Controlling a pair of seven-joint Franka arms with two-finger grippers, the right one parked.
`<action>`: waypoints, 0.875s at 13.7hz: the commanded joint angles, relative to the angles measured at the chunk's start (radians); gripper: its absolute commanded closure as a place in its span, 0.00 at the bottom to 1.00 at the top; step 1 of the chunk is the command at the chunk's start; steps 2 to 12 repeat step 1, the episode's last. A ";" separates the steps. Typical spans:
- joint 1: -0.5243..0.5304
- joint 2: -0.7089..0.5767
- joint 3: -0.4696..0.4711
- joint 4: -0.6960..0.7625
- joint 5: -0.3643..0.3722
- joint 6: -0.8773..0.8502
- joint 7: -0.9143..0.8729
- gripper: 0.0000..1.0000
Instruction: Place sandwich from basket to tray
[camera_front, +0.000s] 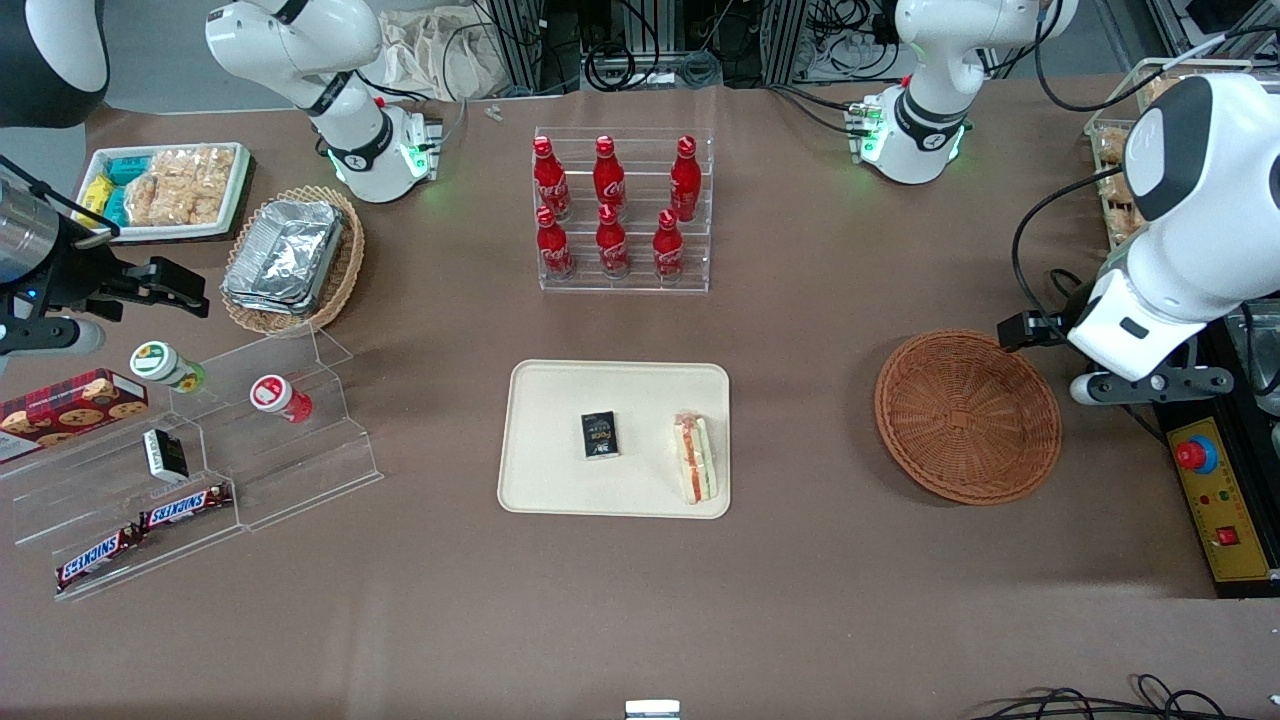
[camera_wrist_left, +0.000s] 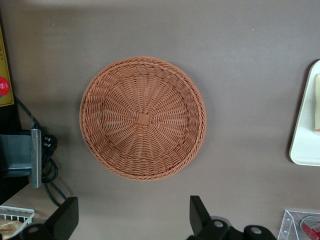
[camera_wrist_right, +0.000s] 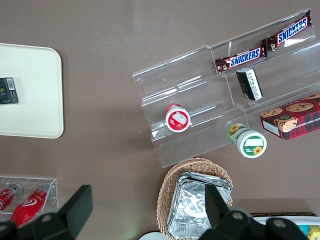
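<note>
Resting on the tray (camera_front: 560, 400), the sandwich (camera_front: 696, 459) lies along the rim at the working arm's end, its red and green filling edge turned upward, just beside a small black packet (camera_front: 600, 436) that sits nearer the tray's middle; the two do not touch. That spot makes sense as the first flat patch the arm meets coming across from the basket (camera_front: 968, 415), so the wedge sits close to the edge rather than centred. The basket holds nothing now: the wrist view shows bare reddish-brown weave right down to the square knot at its centre, and it stands on the brown worktop (camera_front: 800, 330) well apart from the tray, toward the working arm's end. The pincer (camera_wrist_left: 134, 220) hangs above the worktop just beside the basket's rim, released, its two dark fingers (camera_wrist_left: 65, 217) spread wide with nothing between them. Holding them apart like this fits a hand that has let go and carries no load. Judged from how things lie, the job looks done, with the sandwich wholly inside the low rim and lying flat. Little could go wrong from here; only a careless sweep of the arm low over the tray might nudge the wedge against the rim. A rack of red bottles (camera_front: 610, 205) stands farther from the front camera than the tray.
</note>
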 joint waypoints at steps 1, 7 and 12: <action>0.008 0.078 -0.015 0.123 -0.013 -0.067 0.016 0.00; 0.008 0.078 -0.015 0.123 -0.013 -0.067 0.016 0.00; 0.008 0.078 -0.015 0.123 -0.013 -0.067 0.016 0.00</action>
